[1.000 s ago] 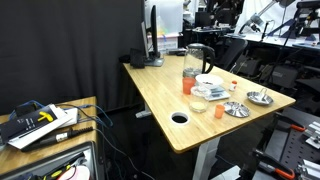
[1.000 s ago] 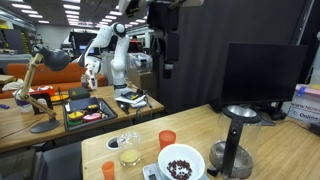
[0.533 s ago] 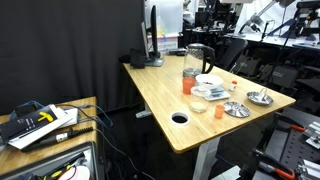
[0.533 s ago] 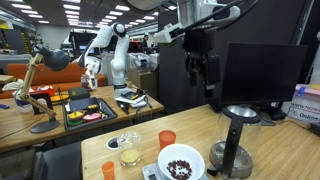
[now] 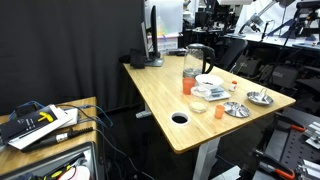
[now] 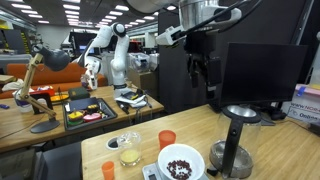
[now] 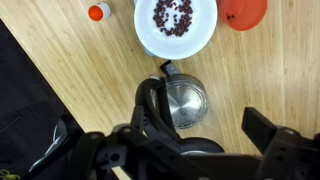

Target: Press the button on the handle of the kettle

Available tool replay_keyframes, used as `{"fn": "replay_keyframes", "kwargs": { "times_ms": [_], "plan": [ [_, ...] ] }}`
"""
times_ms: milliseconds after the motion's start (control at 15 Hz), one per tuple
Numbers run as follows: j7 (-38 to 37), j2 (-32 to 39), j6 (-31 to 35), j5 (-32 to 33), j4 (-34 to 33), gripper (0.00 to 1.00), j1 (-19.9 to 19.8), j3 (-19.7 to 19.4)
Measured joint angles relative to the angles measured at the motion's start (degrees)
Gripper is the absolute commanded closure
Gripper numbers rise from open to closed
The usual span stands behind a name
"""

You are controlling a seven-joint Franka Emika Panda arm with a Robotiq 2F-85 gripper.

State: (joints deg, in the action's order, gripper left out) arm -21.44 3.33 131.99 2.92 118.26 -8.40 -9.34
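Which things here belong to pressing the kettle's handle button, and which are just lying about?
For the job:
kettle
handle
hand, open above the table

Lying about:
white bowl of beans
orange tumbler
small orange-topped container

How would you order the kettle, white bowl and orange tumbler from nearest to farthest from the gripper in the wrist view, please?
1. kettle, centre, right beneath the gripper.
2. white bowl, just beyond the kettle.
3. orange tumbler, top right corner.
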Motion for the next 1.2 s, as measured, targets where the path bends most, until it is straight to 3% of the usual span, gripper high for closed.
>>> {"fn": "replay_keyframes", "kwargs": {
  "times_ms": [333, 733, 867, 1200],
  "plan": [
    [-4.05, 1.28, 0.03, -1.27, -0.90, 0.00, -0.29, -0.87],
    [-11.96, 8.39, 0.02, -3.25, -6.32, 0.00, -1.81, -4.20],
    [-13.53, 11.50, -0.02, -4.57, -8.44, 0.26, -2.05, -4.82],
    [-15.31, 17.23, -0.04, -9.27, -13.89, 0.62, -2.77, -5.39]
  ]
}}
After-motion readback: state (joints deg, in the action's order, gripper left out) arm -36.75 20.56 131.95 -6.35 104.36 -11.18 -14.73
